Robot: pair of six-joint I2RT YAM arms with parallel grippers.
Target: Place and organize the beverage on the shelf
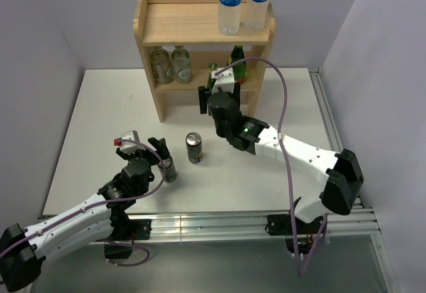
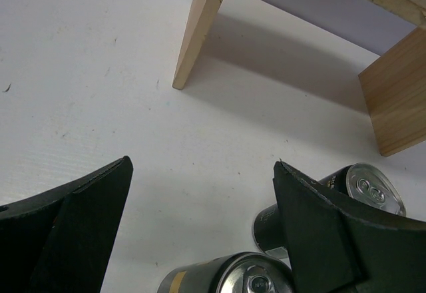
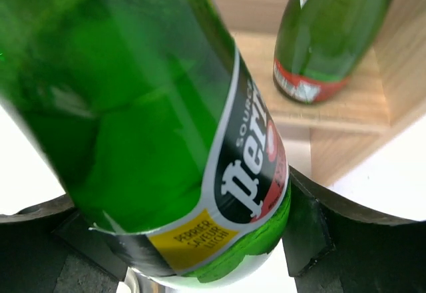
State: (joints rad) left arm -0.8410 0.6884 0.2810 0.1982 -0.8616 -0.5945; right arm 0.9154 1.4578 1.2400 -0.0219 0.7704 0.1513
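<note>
Right hand (image 3: 180, 246) is clamped on a green bottle (image 3: 133, 106), gripping low on the label. The bottle is tilted, at the front of the shelf's (image 1: 180, 23) lower tier. A second green bottle (image 3: 326, 33) stands upright on that tier, just beyond it to the right.

Left hand (image 2: 203, 173) is spread wide and holds nothing, low over the counter (image 1: 106, 120). One can (image 2: 229, 278) stands below and beside its right finger. The other can (image 2: 366, 188) is partly hidden behind the right finger. Both stand on the counter, short of the shelf.

Two water bottles (image 1: 231, 3) (image 1: 259, 0) stand side by side on the shelf top, at its right end.
</note>
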